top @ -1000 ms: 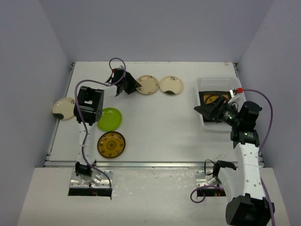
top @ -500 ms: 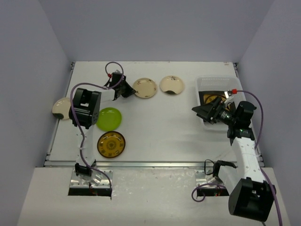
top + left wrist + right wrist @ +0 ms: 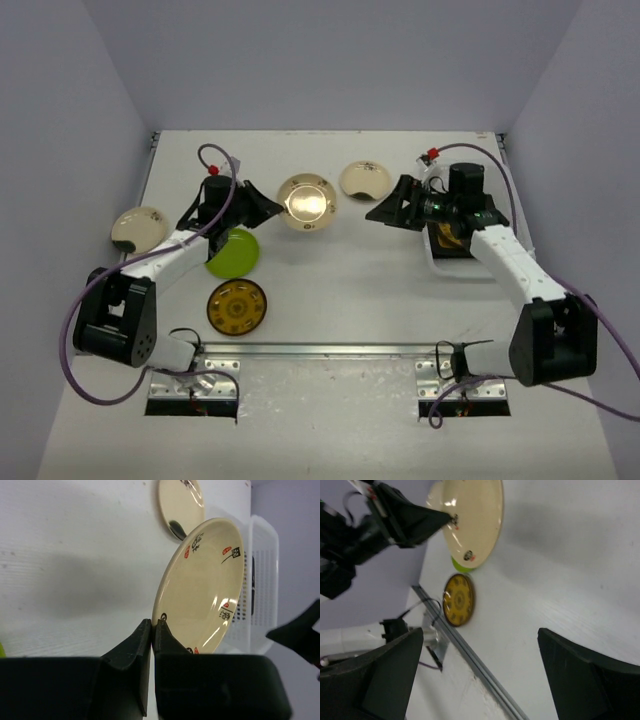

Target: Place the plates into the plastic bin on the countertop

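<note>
Left fingers [image 3: 139, 642] pinch the cream plate [image 3: 205, 585] by its rim.

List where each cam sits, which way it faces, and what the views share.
Top external: above and behind the bases, looking down on the matte white countertop; left gripper and right gripper both show.
Left wrist: faces along its shut fingers to the held round cream plate, with the translucent whitish slotted plastic bin beyond.
Right wrist: looks out between its open fingers toward the left gripper and a round amber patterned plate.
Shared: all three show the held cream plate.
</note>
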Controlling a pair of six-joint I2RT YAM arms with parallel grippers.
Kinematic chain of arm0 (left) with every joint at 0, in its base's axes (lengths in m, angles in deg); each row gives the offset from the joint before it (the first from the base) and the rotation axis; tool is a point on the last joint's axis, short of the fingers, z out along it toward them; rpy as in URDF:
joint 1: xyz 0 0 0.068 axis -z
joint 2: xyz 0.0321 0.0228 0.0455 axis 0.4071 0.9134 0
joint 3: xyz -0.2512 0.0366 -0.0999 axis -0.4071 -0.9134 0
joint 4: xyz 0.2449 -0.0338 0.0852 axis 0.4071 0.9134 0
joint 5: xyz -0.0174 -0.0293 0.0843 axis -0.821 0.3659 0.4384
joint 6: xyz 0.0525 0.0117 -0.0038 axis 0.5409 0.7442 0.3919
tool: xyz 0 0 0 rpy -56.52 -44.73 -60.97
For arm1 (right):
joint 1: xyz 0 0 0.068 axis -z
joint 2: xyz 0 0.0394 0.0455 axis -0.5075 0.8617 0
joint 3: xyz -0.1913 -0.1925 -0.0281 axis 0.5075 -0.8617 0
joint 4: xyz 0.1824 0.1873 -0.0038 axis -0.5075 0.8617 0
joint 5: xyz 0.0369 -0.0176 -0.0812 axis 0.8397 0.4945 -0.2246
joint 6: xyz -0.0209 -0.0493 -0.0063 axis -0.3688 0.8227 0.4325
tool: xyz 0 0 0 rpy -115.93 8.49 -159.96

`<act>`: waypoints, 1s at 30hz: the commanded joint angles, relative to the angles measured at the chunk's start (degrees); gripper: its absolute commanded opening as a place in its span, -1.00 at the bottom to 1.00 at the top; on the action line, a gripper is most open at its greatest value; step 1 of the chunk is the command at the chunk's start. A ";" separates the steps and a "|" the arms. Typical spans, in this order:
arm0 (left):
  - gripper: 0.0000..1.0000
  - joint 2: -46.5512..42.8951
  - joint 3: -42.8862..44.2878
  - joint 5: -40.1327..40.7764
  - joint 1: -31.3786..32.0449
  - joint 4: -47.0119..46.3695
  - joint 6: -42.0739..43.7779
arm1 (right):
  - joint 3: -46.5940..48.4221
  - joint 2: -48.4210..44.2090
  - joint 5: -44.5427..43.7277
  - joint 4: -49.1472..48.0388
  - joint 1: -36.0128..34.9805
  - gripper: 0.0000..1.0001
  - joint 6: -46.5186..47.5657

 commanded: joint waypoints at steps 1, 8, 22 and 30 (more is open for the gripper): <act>-1.00 -4.82 -1.71 -7.12 5.29 -2.53 0.66 | 5.13 6.46 -9.31 0.54 -5.36 0.91 5.66; -1.00 -7.09 -4.15 -9.55 8.85 -5.12 -1.25 | 2.97 9.03 -6.41 -4.49 -7.34 -0.12 3.20; 1.00 -17.98 -1.54 11.16 8.84 14.49 8.37 | -7.01 -2.80 -10.81 -5.01 18.16 -1.00 -6.49; 1.00 -16.59 -4.83 9.84 8.84 15.21 10.35 | -12.96 -5.10 -22.60 -5.50 38.58 -1.00 -14.47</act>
